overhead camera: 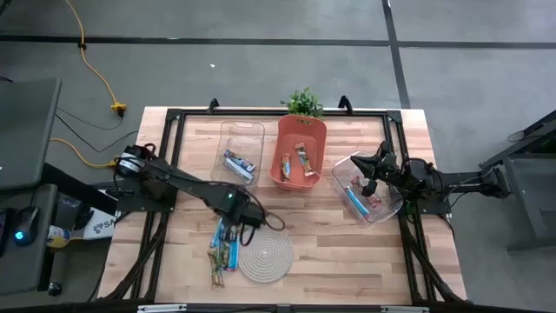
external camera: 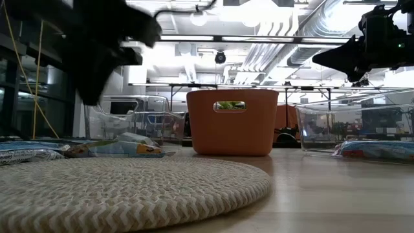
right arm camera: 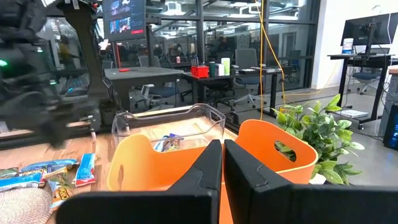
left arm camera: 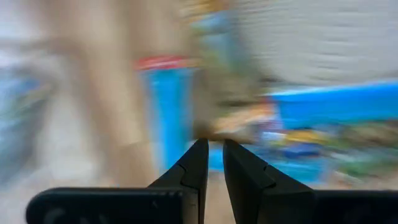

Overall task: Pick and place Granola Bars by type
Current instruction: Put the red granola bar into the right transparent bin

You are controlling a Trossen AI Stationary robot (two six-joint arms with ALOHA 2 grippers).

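Note:
Several granola bars (overhead camera: pixel 221 248) in blue and green-brown wrappers lie flat on the wood beside the round woven mat (overhead camera: pixel 265 252); they also show in the low view as bars (external camera: pixel 123 149). My left gripper (overhead camera: pixel 241 214) hangs above them, pointing down. In the left wrist view my left gripper (left arm camera: pixel 214 142) has its fingers shut to a thin slit, and everything beyond them is blurred. My right gripper (overhead camera: pixel 372 172) waits shut and level over the right clear bin (overhead camera: pixel 382 209), its tips (right arm camera: pixel 222 144) together. My left gripper: I cannot tell whether it touches a bar. The blur past its fingertips (left arm camera: pixel 200 152) hides what lies at their ends, and no bar shows hanging below it in the low view.
A clear bin (overhead camera: pixel 245 130) at the far left holds a bar. The orange bin (overhead camera: pixel 287 178) beside it holds red-brown bars. The right clear bin holds a blue bar (overhead camera: pixel 356 200). A small plant (overhead camera: pixel 304 103) stands at the far edge. Bare wood lies near the front right.

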